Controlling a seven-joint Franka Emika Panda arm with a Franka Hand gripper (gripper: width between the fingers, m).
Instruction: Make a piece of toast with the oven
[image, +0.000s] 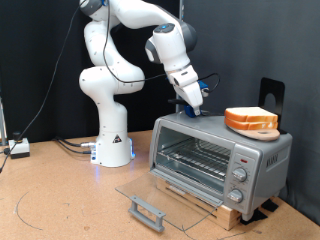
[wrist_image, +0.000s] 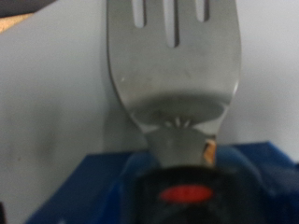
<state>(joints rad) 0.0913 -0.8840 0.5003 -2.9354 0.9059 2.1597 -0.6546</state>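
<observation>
The silver oven stands at the exterior view's right with its glass door folded down flat and the wire rack bare inside. The stack of two bread slices, pale with an orange-brown crust, lies on the oven's roof at its right end. My gripper hovers over the roof's left end, open around the black handle of a spatula. In the wrist view the slotted metal spatula blade fills the picture, with the black handle below it; the fingers are hidden.
Two round knobs sit on the oven's front right panel. A black stand rises behind the oven. The robot's white base is at centre left, with cables on the table near the left edge.
</observation>
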